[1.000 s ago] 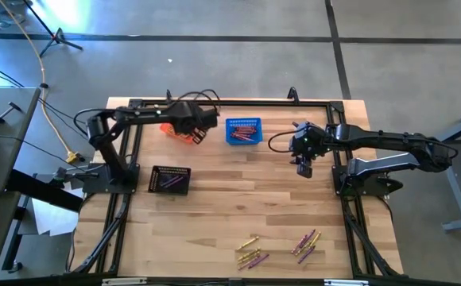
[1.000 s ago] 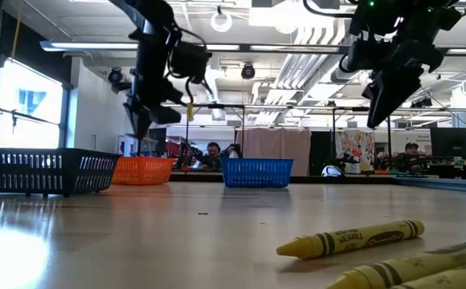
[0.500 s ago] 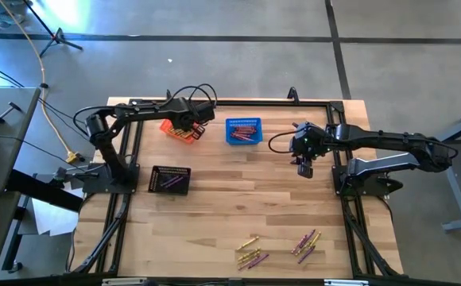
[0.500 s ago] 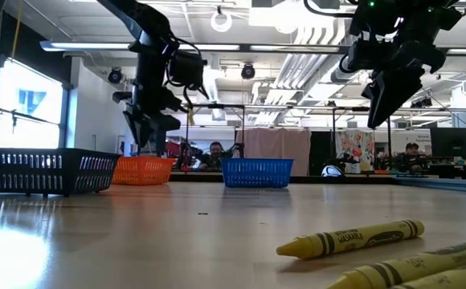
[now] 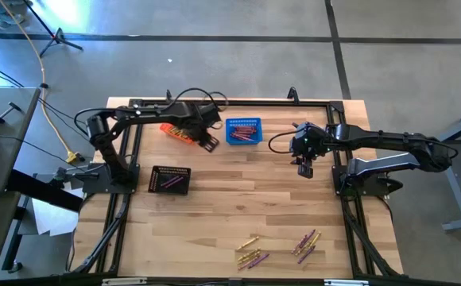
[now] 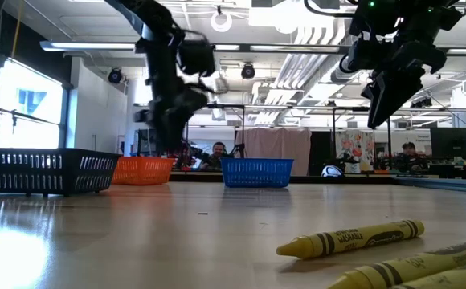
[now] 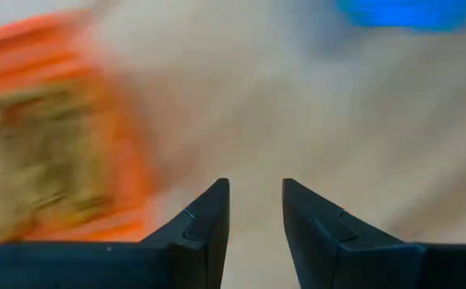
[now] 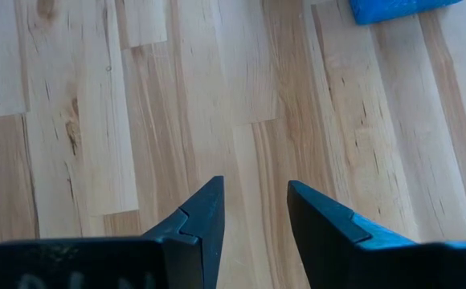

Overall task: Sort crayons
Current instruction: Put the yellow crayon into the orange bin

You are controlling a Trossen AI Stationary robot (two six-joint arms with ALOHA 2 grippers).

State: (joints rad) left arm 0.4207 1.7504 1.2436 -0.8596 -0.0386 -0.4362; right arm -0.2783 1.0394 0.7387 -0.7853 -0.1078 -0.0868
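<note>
Loose crayons lie near the table's front edge: a yellow and purple group [image 5: 250, 254] and another [image 5: 306, 245]. The low view shows yellow crayons [image 6: 353, 238] close up. My left gripper [image 5: 211, 144] hangs open over bare wood between the orange basket [image 5: 179, 131] and the blue basket [image 5: 244, 131], fingers [image 7: 209, 210] pointing down with nothing between them. My right gripper [image 5: 304, 168] hangs open above bare wood [image 8: 255, 183] right of the blue basket.
A black mesh basket [image 5: 171, 179] with purple crayons stands at the left. The orange basket [image 7: 48, 136] holds yellowish crayons. Between the baskets and the loose crayons lies open wood [image 5: 238, 206]. A black frame [image 5: 230, 102] rims the table.
My left gripper has swung from above the orange basket toward the table's right and near side, tipping to point more steeply down. It now hangs between the orange and blue baskets.
</note>
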